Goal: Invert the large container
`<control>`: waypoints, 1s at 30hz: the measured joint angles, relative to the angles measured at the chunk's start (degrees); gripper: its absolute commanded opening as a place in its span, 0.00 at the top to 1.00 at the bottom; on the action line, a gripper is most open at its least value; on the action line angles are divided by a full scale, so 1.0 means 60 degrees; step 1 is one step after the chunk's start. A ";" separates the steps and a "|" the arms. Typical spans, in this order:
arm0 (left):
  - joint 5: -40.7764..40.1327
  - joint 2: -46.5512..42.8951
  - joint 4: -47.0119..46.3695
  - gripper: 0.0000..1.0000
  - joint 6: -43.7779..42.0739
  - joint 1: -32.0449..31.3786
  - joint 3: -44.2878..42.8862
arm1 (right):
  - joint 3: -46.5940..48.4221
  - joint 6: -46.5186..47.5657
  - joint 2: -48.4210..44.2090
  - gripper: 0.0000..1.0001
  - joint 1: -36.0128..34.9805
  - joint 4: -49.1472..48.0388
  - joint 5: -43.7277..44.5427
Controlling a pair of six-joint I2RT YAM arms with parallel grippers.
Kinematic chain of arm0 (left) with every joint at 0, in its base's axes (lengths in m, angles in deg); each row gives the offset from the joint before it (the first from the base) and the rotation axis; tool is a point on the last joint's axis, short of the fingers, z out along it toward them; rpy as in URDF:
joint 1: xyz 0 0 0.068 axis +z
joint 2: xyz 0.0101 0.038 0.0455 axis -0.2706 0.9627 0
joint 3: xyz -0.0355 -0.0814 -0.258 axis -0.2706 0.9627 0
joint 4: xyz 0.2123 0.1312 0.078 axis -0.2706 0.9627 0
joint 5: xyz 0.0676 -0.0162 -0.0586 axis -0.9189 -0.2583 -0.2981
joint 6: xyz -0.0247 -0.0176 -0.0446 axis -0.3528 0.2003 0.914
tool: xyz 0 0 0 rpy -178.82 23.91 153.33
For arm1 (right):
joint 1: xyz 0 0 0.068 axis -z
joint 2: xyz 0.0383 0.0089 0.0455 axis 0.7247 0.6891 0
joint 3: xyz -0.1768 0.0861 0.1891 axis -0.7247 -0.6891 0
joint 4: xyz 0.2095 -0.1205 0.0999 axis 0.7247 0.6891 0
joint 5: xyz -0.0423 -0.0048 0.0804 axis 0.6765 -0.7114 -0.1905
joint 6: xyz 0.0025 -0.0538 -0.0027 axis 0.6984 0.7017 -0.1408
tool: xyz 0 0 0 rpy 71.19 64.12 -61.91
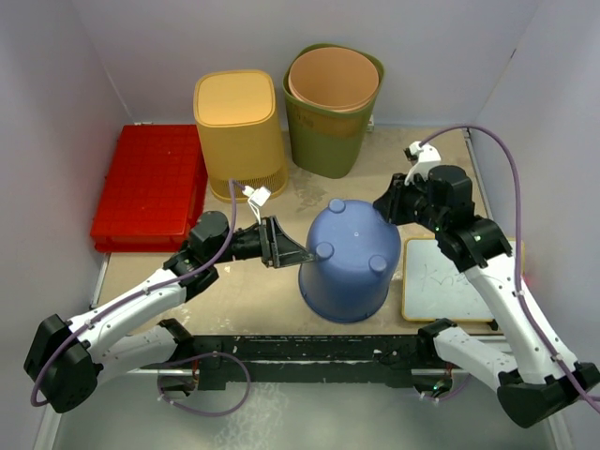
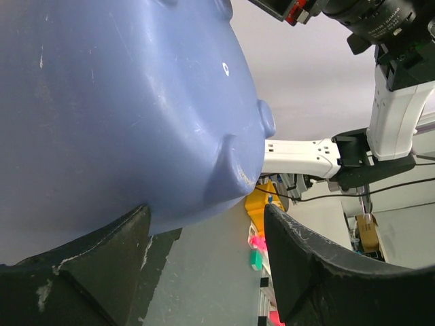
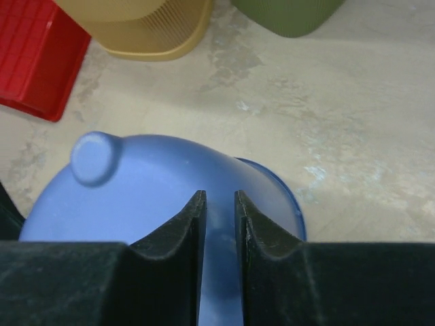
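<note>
The large blue container (image 1: 347, 267) stands mouth down on the table, its flat base with round feet facing up. It fills the left wrist view (image 2: 102, 102) and lies under the fingers in the right wrist view (image 3: 149, 204). My left gripper (image 1: 292, 246) is open beside the container's left wall, one finger close against it, nothing between the jaws (image 2: 207, 224). My right gripper (image 1: 384, 204) hovers at the container's upper right edge; its jaws (image 3: 219, 197) stand a narrow slit apart and hold nothing.
A yellow bin (image 1: 240, 127) and a green bin (image 1: 333, 108) with a tan liner stand at the back. A red crate (image 1: 150, 187) lies at the left. A white board (image 1: 445, 279) lies right of the container.
</note>
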 measured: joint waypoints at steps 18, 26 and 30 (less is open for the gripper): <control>-0.0594 0.0138 0.1002 0.35 -0.0812 -0.0004 -0.0590 | 0.0448 0.0011 0.0000 0.32 -0.0062 -0.0076 0.1049; -0.0601 0.0455 0.1228 0.35 -0.1067 -0.0004 -0.0852 | -0.0025 -0.0186 -0.1435 0.44 -0.0069 0.0648 0.1198; -0.0568 0.0503 0.1235 0.35 -0.1082 -0.0004 -0.0863 | -0.0317 -0.0474 -0.1300 0.50 -0.0069 0.0845 0.0801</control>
